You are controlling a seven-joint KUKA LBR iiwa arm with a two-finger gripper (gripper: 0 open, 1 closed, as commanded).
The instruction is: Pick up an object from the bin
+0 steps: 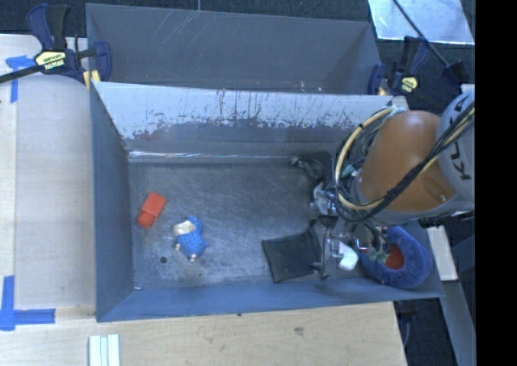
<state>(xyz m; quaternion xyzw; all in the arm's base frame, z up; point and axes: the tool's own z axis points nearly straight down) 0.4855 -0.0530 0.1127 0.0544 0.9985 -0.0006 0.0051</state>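
The pincer (pixel 329 250) hung low at about 4 o'clock in the bin (pixel 242 57), under the arm's orange cover (pixel 404 162) and its loop of cables (pixel 351 170), which hid much of it; whether it stood wide or narrow could not be told; it sat at the right-hand edge of a black flat piece (pixel 287 259) lying at 5 o'clock on the floor, touching it or just beside it, so that piece was judged the likeliest thing to be picked, though nothing showed it gripped; a blue round thing with a red spot (pixel 408 269) rested close by at 4 o'clock, propped on the sloping wall; an orange block (pixel 151 211) at 9 o'clock and a small blue-and-white figure (pixel 190 239) at 7 o'clock lay loose on the floor, well apart from the arm; black letters (pixel 462 161) on the arm's white casing at 3 o'clock seemed to read "KU", the rest cut off
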